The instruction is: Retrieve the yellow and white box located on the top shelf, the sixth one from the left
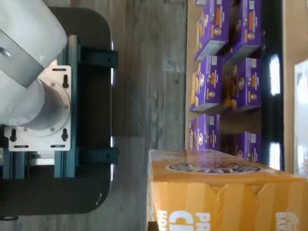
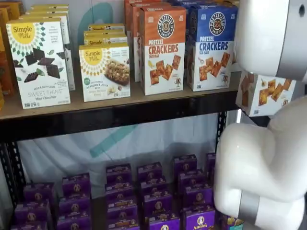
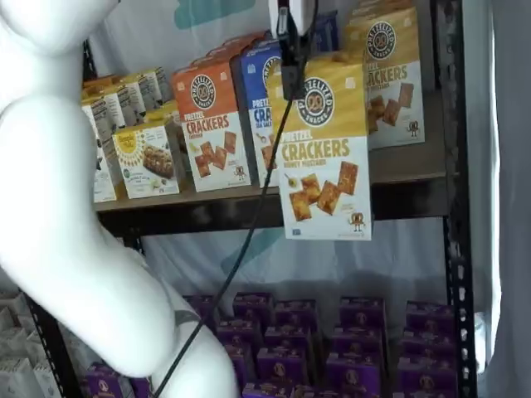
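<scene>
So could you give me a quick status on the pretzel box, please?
Gripper shut on the yellow and white box. Box hangs clear in front of the top shelf. Nothing in the way.

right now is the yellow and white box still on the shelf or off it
Off: the yellow and white box hangs from the gripper, in front of the top shelf.

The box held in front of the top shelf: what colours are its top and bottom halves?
The yellow and white box has a golden-yellow top and a white lower half picturing brown crackers, clearest in a shelf view.

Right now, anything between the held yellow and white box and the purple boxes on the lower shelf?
Nothing. In a shelf view the yellow and white box hangs from the gripper, with only the backdrop sheet between it and the purple boxes.
</scene>
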Controlling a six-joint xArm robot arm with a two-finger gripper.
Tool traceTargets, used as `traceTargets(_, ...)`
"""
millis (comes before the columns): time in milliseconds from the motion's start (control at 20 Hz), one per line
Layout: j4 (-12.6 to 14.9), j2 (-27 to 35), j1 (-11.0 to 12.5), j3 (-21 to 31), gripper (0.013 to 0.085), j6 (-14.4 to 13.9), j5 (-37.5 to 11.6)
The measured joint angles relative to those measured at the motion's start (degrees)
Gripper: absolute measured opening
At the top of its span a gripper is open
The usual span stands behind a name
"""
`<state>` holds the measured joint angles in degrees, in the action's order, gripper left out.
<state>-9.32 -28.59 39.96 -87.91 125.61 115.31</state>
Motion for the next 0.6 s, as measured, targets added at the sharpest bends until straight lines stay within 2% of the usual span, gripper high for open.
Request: traceTargets(600,0.38,-4.94,-6.25,5.78,0.0570,-6.06,1.46)
